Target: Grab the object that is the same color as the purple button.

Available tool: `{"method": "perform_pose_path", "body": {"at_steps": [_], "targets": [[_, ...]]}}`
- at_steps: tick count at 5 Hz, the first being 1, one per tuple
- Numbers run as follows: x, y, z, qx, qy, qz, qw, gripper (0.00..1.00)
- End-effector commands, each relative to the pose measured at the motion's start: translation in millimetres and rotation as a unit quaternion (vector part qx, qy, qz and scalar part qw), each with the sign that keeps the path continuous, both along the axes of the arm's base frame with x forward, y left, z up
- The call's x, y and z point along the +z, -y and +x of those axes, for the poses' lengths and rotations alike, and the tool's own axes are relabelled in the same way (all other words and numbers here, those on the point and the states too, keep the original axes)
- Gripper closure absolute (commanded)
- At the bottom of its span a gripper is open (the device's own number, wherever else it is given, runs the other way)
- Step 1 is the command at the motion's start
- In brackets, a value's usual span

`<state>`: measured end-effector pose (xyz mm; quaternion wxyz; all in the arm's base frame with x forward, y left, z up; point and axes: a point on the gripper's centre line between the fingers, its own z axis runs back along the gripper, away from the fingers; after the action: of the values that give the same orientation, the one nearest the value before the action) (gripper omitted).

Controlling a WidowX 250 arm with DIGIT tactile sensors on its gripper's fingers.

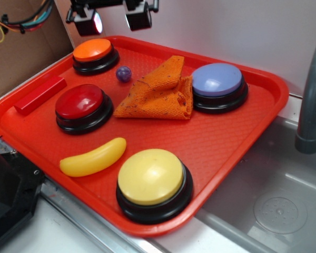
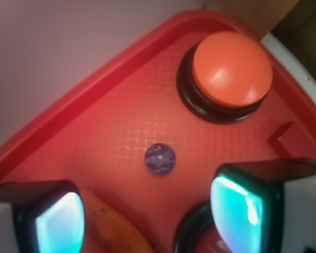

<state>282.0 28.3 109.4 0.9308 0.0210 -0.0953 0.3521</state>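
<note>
— Fingers (image 2: 58,221) first, since they sit closest to the wrist lens: two pads at the bottom corners of that view, wide apart, nothing between them. So the end effector (image 2: 147,221) is open and empty.

— And the target?

— The purple ball (image 2: 159,158) lies just beyond the gap, forward of the pads and roughly on their centreline, a touch toward the right pad. It's round, so no long axis to line up with.

— Any crowding?

— The orange cloth (image 2: 113,229) shows at the lower edge between the fingers, and the red button (image 2: 197,240) creeps in beside the right pad. Farther out, the orange button (image 2: 233,67) sits near the tray rim (image 2: 84,89).

— From outside?

— The end effector (image 1: 115,17) hangs high above the tray's back edge, well clear of the ball (image 1: 124,74), which rests on the tray floor between the orange button (image 1: 93,49) and the cloth (image 1: 160,89). The purple button (image 1: 217,79) is past the cloth, well apart.

— Next move, then?

— My judgement: ease forward a little, then straight down.
</note>
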Motion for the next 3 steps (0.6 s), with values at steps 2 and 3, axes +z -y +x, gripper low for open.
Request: {"method": "perform_pose_path", "body": {"at_steps": [2,3], "targets": [[-46,-24,8,0.023,-0.020,-0.018,0.999,0.00],[-60,-31,4,0.025,-0.035,-0.030,0.999,0.00]]}}
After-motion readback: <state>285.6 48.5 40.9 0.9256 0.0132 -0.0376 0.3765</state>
